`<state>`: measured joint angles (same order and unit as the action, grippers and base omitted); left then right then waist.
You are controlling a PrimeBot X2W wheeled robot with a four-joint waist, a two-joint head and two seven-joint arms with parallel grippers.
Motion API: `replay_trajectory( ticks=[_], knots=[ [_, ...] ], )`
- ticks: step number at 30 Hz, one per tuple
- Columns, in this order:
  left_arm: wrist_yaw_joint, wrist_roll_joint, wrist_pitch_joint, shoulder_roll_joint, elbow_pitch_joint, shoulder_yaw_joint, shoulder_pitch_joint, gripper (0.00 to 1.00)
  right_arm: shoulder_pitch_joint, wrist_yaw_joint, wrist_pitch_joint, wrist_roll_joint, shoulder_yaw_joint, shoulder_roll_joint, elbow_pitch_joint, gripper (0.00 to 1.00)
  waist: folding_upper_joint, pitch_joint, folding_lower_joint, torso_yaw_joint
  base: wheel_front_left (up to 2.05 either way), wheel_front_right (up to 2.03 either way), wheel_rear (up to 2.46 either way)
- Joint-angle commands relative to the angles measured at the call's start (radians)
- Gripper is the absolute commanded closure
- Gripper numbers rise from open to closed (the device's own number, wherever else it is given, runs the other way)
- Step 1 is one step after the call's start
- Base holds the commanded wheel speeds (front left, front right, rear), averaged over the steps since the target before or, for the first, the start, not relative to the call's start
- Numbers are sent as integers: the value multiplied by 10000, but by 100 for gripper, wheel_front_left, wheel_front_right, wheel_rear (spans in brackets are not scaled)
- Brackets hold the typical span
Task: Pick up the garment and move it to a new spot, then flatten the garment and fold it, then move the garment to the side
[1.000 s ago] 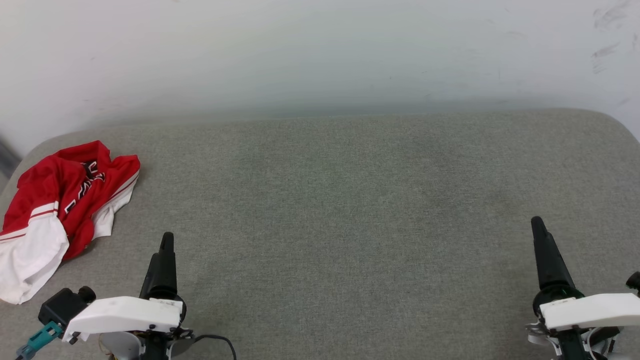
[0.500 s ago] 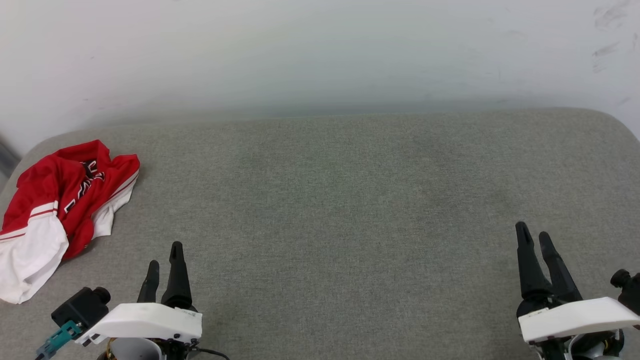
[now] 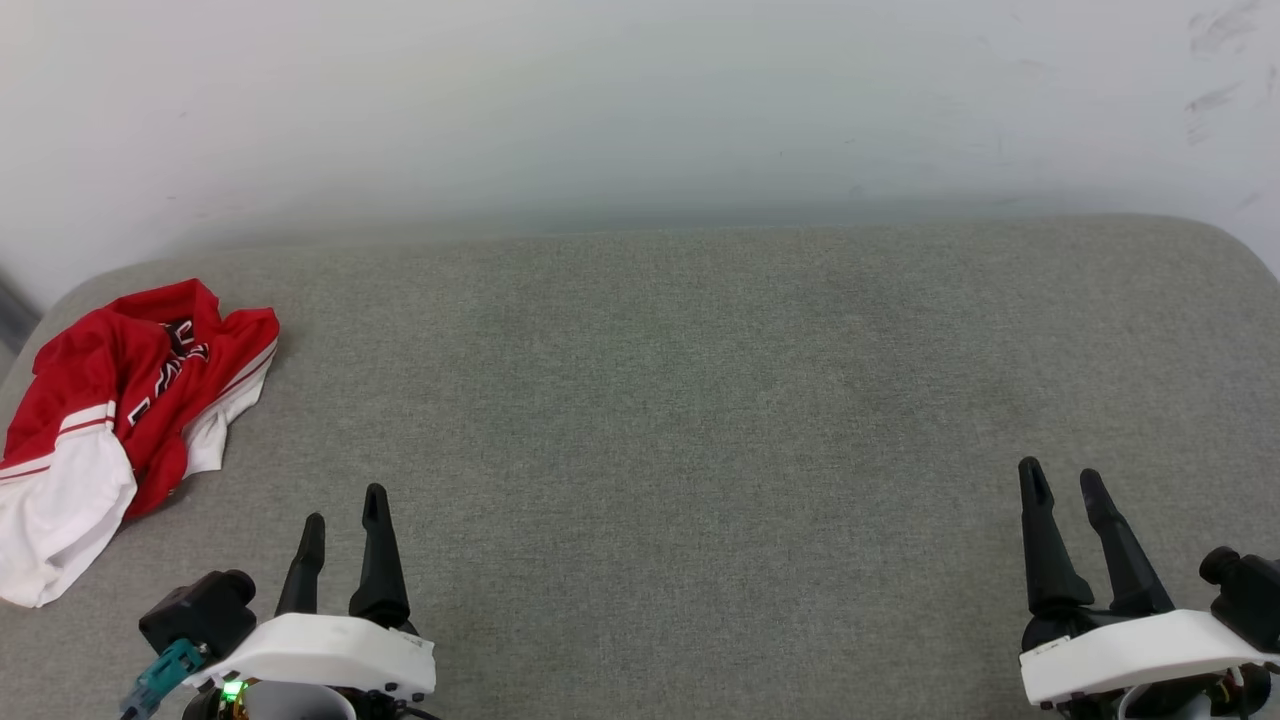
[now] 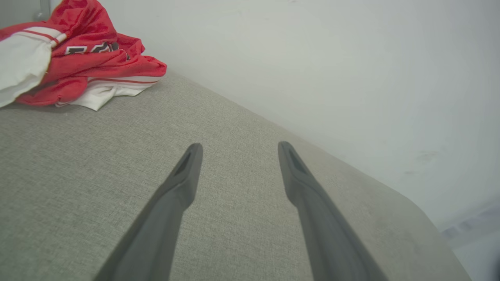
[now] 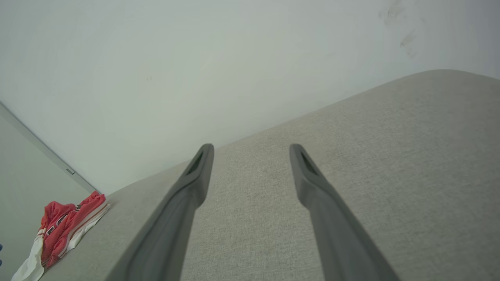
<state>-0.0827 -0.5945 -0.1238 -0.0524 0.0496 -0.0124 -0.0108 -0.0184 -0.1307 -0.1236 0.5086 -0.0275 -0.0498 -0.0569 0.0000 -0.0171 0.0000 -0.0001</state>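
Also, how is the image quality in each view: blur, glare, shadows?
Head view: soft, even light, no glare; the garment is sharp, with a thin shadow at its near edge. Left wrist view: the left gripper blurs toward the bottom edge. Right wrist view: the right gripper blurs likewise, and the grey cushion looks tilted.

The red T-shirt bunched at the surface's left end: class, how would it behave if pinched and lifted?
Probably floppy: the garment lies in soft crumpled folds, so it should drape and hang. Likely light, being thin cloth. Its loose white sleeve may dangle and drag on the grey surface.
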Motion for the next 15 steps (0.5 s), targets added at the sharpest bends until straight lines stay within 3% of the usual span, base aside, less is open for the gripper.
replay_trajectory(
  ticks=[1, 15],
  knots=[
    [-36, 318, -107, -58, -169, -50, 27, 0, 7, 0, -116, -342, 16, -12, 192, 0, 0, 2, 0, -1, 0, 0, 0],
    [-65, 1644, -444, -57, -228, -281, -199, 0, -193, 0, -454, -1554, 73, -11, 319, 0, 0, 38, 0, -15, 0, 0, 0]
  ],
)
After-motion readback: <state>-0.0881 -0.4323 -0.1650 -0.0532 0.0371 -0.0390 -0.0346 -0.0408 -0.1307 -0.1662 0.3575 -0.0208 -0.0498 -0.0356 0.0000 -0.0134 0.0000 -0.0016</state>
